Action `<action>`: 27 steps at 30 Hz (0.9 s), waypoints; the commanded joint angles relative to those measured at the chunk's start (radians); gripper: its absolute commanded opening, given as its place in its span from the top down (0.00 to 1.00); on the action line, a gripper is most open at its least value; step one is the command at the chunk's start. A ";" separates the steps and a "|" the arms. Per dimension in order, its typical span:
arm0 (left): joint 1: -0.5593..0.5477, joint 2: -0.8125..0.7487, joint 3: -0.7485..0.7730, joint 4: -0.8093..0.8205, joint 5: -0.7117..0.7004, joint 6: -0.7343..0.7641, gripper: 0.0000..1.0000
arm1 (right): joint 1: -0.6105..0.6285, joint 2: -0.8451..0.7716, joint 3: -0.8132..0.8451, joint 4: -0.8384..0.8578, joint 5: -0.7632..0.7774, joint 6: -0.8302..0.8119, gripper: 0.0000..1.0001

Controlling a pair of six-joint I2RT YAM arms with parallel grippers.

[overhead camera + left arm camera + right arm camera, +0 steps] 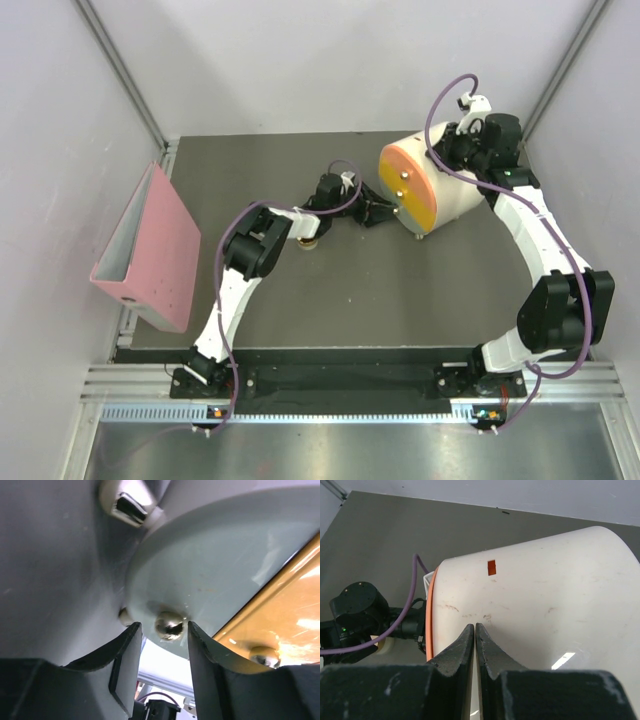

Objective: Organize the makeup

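The cream box (pixel 458 195) with an orange-yellow front (pixel 410 187) lies tilted at the back right of the mat. My left gripper (pixel 383 212) is at that front, open. In the left wrist view a small metal knob (pixel 169 625) sits between the fingertips of my left gripper (pixel 164 626), with a gap on either side. My right gripper (pixel 475 626) is shut, its tips against the cream shell (pixel 545 595) of the box from behind. A small round tan item (pixel 308 241), perhaps the compact, peeks out under my left arm. No other makeup shows.
A pink binder (pixel 150 250) stands open at the left edge of the dark mat (pixel 400 290). A second knob (pixel 264 655) shows on the orange drawer front (pixel 292 605). Grey walls close in on three sides.
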 commanded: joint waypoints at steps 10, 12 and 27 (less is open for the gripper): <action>-0.025 0.035 0.064 0.125 -0.002 -0.070 0.74 | 0.001 0.109 -0.089 -0.415 0.058 -0.021 0.94; -0.025 0.036 0.060 0.140 0.001 -0.080 0.86 | 0.003 0.110 -0.089 -0.413 0.058 -0.021 0.94; 0.006 -0.054 -0.058 0.140 0.031 -0.019 1.00 | 0.004 0.110 -0.098 -0.401 0.055 -0.017 0.94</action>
